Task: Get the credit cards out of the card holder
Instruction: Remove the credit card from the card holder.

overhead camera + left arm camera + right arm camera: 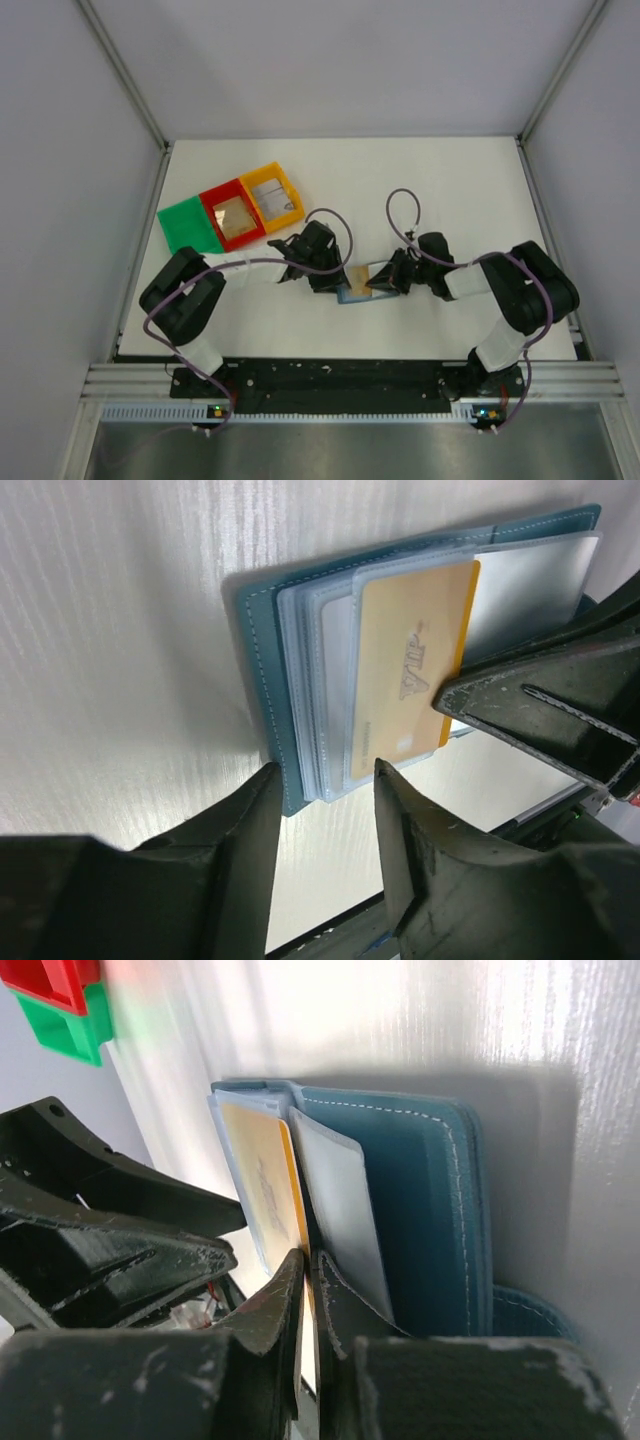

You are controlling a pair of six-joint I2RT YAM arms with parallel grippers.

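Big picture first: white counter (pixel 400 180), both arms reaching in to meet at the middle, and off at the left a row of green tray (pixel 188 225), red tray (pixel 232 215) and yellow tray (pixel 272 197), the last two with what look like cards lying in them. The card holder (pixel 349 296) lies open and flat on the counter right between the two claws, well apart from the trays. My guess is it's light and floppy, soft stitched cover with slick clear sleeves, so it'll slide or lift if nobody pins it; I'd press on the blue cover near the spine and pull only on the stiff bit. That's the gold card (pixel 405 670), which pokes out of its sleeve, so its bare edge is the spot to pinch. The left claw (pixel 325 780) hangs half spread over the holder's near edge, nothing in it. The right claw (pixel 308 1265) is pinched tight, and it looks like it has that gold card's edge, though it's thin enough that I wouldn't swear to it. The top view only gives you a blue-and-tan smudge; the left wrist view shows the stacked sleeves and the lettering on the card face, while the right wrist view shows the pinch edge-on and the holder's second panel.
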